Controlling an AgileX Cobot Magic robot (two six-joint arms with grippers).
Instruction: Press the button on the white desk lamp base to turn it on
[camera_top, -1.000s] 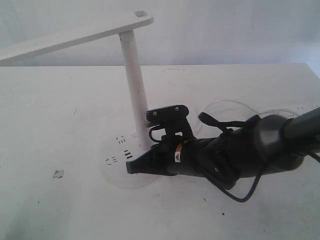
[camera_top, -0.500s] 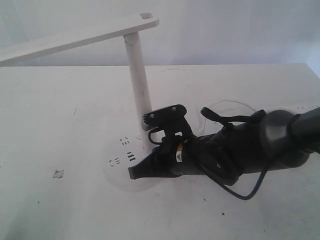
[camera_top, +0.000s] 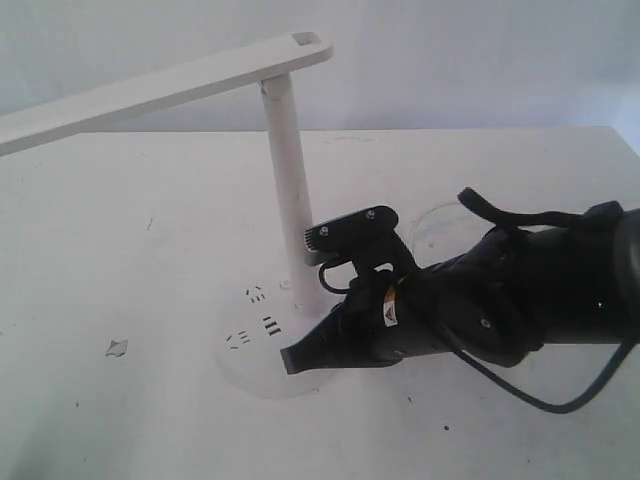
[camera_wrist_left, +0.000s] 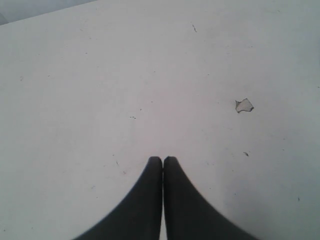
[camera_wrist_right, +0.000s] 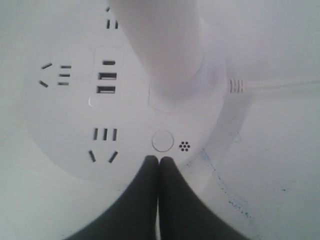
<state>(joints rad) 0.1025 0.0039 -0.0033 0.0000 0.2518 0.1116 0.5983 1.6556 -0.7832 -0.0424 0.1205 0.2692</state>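
The white desk lamp (camera_top: 285, 190) stands on the table, its pole rising from the round lamp base (camera_top: 255, 345) and its long bar head (camera_top: 150, 92) reaching left. My right gripper (camera_top: 292, 362) is shut and empty, its tips over the near rim of the base. In the right wrist view the lamp base (camera_wrist_right: 70, 112) shows socket slots and USB ports, and a small round button (camera_wrist_right: 162, 140) lies just ahead of my right gripper (camera_wrist_right: 159, 159). The lamp's white cord (camera_wrist_right: 280, 83) leaves the base. My left gripper (camera_wrist_left: 163, 160) is shut over bare table, away from the lamp.
A small chip in the table surface (camera_top: 117, 348) lies left of the base; the left wrist view shows the chip (camera_wrist_left: 244, 105) too. The right arm's black cable (camera_top: 540, 400) loops over the table below the arm. The table's far edge (camera_top: 450, 130) meets a pale wall.
The lamp and its base have shifted a little to the right and nearer. My right gripper has moved a little to the right too, its tips still over the base.
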